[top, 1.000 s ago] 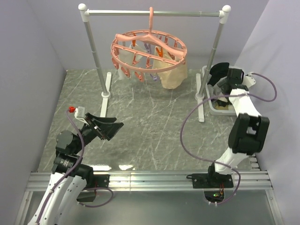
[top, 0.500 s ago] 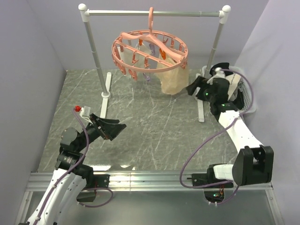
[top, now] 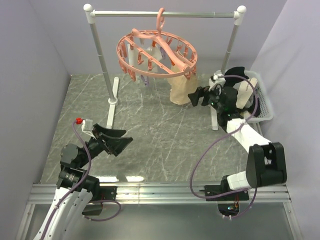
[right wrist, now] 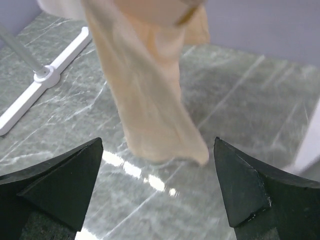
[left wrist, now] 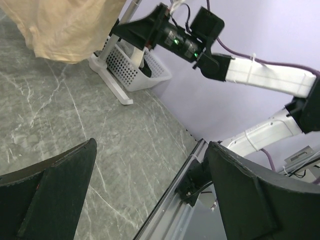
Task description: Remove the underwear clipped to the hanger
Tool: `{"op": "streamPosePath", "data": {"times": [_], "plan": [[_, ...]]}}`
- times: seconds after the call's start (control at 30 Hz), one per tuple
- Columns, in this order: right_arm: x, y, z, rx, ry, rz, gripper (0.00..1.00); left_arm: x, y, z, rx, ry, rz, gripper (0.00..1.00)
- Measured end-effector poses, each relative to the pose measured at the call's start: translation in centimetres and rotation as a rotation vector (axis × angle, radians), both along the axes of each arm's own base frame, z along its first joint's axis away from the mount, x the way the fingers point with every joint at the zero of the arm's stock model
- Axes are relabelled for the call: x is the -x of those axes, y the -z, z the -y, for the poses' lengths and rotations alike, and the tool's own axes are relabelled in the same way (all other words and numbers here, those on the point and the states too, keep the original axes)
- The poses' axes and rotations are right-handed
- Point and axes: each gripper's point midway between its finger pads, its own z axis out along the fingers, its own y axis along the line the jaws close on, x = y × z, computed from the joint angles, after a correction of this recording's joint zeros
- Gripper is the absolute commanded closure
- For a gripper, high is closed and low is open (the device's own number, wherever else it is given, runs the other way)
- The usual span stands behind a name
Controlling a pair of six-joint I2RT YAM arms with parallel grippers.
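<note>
We are seeing the cream-beige underwear (right wrist: 150, 100) hanging just ahead of our right pincer (top: 195, 97), which is gaping wide and gripping nothing; the left pincer (top: 124, 141) is gaping likewise.

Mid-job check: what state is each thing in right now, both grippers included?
hanger: hooked on the rail, tilted.
underwear: cream-beige piece clipped to the hanger, hanging down.
rail: upright, carrying the hanger.
basket: right of the rail, pale fabric inside.
right gripper: open, facing the underwear, nothing gripped.
left gripper: open, empty.
</note>
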Motion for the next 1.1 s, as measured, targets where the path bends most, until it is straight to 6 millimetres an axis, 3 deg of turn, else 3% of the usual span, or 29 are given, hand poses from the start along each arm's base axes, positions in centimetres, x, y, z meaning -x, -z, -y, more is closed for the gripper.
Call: {"op": "streamPosePath", "data": {"times": [0.2,0.3,0.33,0.37,0.53,0.7,0.87,0.97,1.1], "plan": [[-3.4,-0.3,-2.1,0.021,-0.092,0.039,0.13,0.0,1.0,0.1,-0.006,0.004,-0.019,0.01],[-3.8,0.4,-2.6,0.005,-0.106,0.030,0.43,-0.1,1.4,0.1,-0.009,0.008,-0.029,0.05],[-3.8,0.5,-2.8,-0.003,-0.117,0.029,0.62,-0.1,1.5,0.1,-0.010,0.009,-0.031,0.07],[-3.7,0.6,-3.1,-0.014,-0.129,0.026,0.68,-0.1,1.6,0.2,-0.011,0.010,-0.033,0.09],[-2.3,0.3,-4.5,-0.073,-0.190,0.028,0.75,-0.1,1.8,0.2,-0.011,0.011,-0.035,0.14],[1.6,0.6,-6.7,-0.105,-0.260,0.016,0.80,-0.4,1.8,0.3,0.004,0.015,-0.054,0.13],[4.8,-1.6,-8.8,-0.127,-0.326,0.061,0.82,-1.4,1.4,0.7,0.027,0.023,-0.098,0.11],[6.1,-2.9,-9.7,-0.134,-0.354,0.095,0.85,-1.9,-0.3,1.1,0.042,0.040,-0.096,0.12],[7.9,-2.6,-10.5,-0.139,-0.380,0.092,0.87,-2.0,-4.6,2.1,0.061,0.090,-0.032,0.14]]}}
